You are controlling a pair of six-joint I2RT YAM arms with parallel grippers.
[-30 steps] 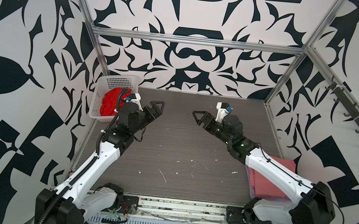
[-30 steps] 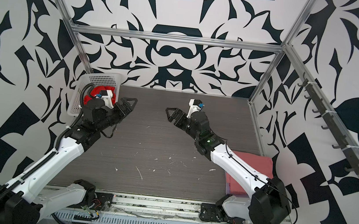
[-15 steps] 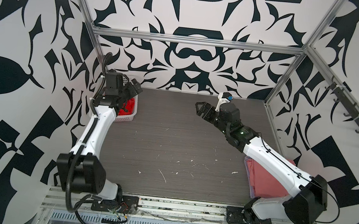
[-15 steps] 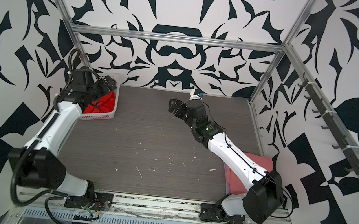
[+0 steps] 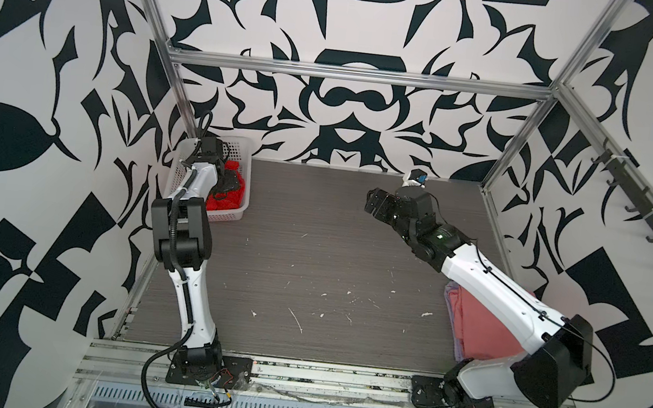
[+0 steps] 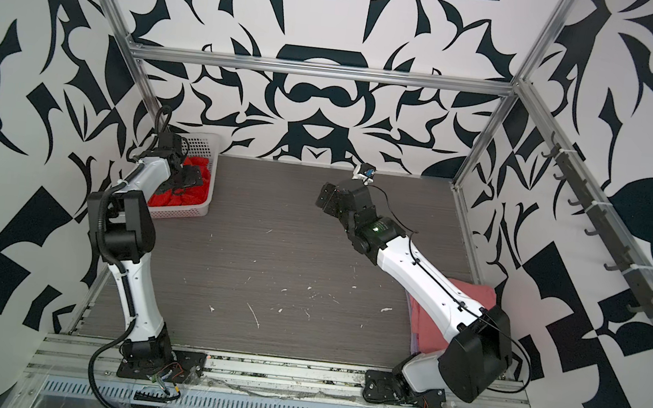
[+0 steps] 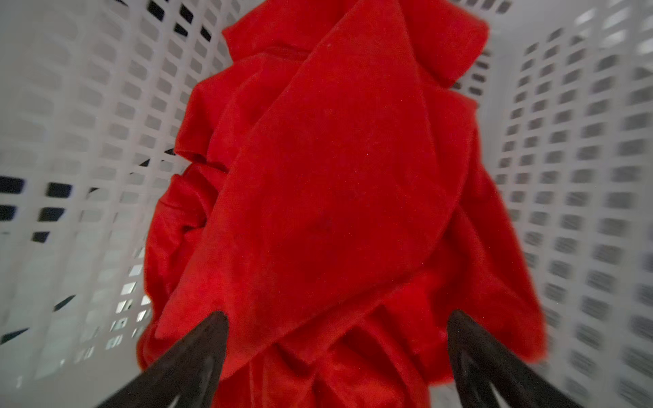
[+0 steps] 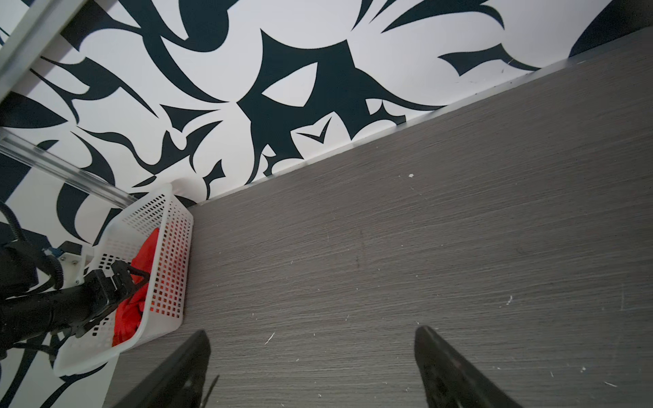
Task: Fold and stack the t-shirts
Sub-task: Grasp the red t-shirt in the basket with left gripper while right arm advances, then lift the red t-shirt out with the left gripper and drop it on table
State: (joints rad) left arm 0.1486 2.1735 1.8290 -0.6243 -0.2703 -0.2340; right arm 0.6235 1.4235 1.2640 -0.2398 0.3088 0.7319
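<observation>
**Left gripper down in the basket, right one over the table**

At the far left corner of the table [image 5: 311, 253] you have the white basket [image 5: 233, 214]. The red shirt [image 5: 229, 201] lies crumpled inside it, the only thing in there. Your left gripper [image 5: 227, 182] is reaching down into the basket over the shirt.

Both top views show this only from above, with the arm covering much of the cloth. The left wrist view gives you the close look. The red shirt [image 7: 335, 194] fills the middle in loose folds, the basket [image 7: 70, 141] walls rise on either side, and the left gripper [image 7: 337, 314] has its fingers spread wide with the tips low against the cloth. You cannot tell whether they touch it, and nothing is pinched between them.

Moving right, your right gripper [image 5: 373, 204] hangs above the far middle of the table, pointing toward the basket. Top views do not show its fingers clearly. In the right wrist view the right gripper [image 8: 313, 332] has its fingers spread apart and holds nothing. That view also shows red through the holes of the basket [image 8: 169, 247] wall, and the left gripper [image 8: 130, 279] inside.

At the near right edge, seen only in the top views, the pink shirt [image 5: 486, 328] lies folded, partly under the right arm. A lavender shirt [image 5: 455, 345] edge shows beneath it.
</observation>
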